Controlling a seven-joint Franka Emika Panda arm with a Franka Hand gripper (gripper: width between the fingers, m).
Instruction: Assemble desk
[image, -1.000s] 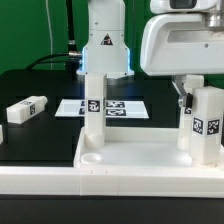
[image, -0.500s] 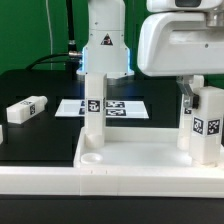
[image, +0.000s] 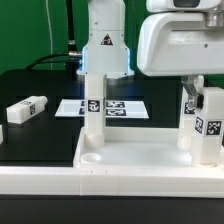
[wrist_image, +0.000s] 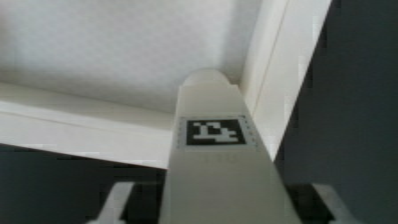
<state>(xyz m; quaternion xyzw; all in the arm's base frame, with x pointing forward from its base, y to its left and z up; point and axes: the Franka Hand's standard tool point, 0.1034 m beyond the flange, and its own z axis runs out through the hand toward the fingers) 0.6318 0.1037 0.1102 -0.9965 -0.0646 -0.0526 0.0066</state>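
Twisted slightly since the earlier frame, the held leg (image: 210, 125) stands upright, long axis vertical, at the tabletop's (image: 130, 158) corner on the exterior view's right. The gripper (wrist_image: 217, 192) is clamped on it. Behind, a second leg (image: 93, 110) stands upright, and a third leg (image: 24, 108) lies flat on the table (image: 35, 145).

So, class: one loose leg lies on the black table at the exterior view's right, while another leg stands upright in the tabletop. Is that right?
Not quite. The loose leg lies at the exterior view's left, not its right; the exterior view shows it. The upright leg does stand in the tabletop.
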